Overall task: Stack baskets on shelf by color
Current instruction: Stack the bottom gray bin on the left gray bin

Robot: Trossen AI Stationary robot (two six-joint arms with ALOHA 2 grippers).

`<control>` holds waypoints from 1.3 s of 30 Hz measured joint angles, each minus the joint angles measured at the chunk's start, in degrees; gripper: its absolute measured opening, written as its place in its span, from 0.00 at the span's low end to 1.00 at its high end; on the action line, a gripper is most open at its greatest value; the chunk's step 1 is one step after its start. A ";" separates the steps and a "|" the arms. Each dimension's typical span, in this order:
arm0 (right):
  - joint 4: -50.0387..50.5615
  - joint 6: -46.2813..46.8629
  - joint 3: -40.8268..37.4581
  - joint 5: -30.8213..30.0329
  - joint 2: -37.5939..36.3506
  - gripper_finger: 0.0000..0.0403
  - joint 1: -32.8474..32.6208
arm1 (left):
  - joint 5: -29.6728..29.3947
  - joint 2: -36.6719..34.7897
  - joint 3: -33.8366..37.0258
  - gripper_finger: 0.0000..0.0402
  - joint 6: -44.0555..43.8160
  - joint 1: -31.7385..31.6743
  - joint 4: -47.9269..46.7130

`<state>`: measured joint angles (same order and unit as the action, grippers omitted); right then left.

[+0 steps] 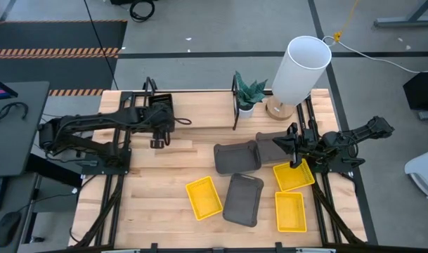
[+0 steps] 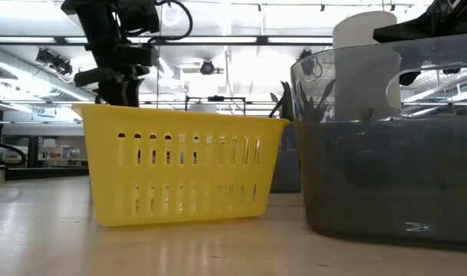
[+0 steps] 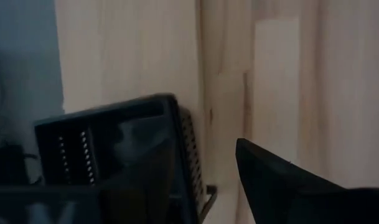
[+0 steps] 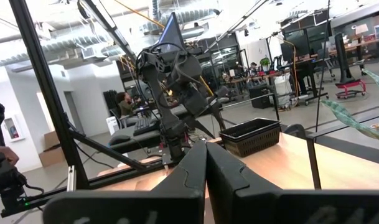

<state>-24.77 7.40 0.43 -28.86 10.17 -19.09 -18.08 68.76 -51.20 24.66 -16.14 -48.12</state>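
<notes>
The left gripper (image 1: pixel 157 143) hangs jaws apart just beside the black basket (image 1: pixel 159 103) on the shelf (image 1: pixel 199 116); back straight off without nudging it. The right gripper (image 1: pixel 296 163), pinched together and empty, hovers over a dark grey basket (image 1: pixel 293 176) on the tabletop (image 1: pixel 157 204)

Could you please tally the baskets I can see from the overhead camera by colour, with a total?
Yellow baskets: 3
Dark grey baskets: 3
Black baskets: 1 seen, on the shelf, under the left gripper; any second one cannot be made out
Total: 7
</notes>
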 joint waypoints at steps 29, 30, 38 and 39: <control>0.00 -0.01 0.02 0.01 0.00 0.03 0.00 | 16.57 2.09 0.02 0.32 -39.82 21.16 28.00; 0.02 0.00 0.02 0.01 0.00 0.03 0.02 | 16.50 2.74 0.02 0.32 -40.68 21.61 29.09; -0.04 -0.02 0.02 0.02 -0.02 0.03 0.00 | 17.15 9.17 0.07 0.31 -45.48 24.34 37.54; 0.02 -0.02 0.02 0.00 -0.02 0.03 0.02 | 18.02 9.98 -0.02 0.31 -45.51 24.68 37.53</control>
<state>-24.75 7.38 0.45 -28.86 10.15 -19.07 -0.06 78.74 -51.21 -20.85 8.54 -10.59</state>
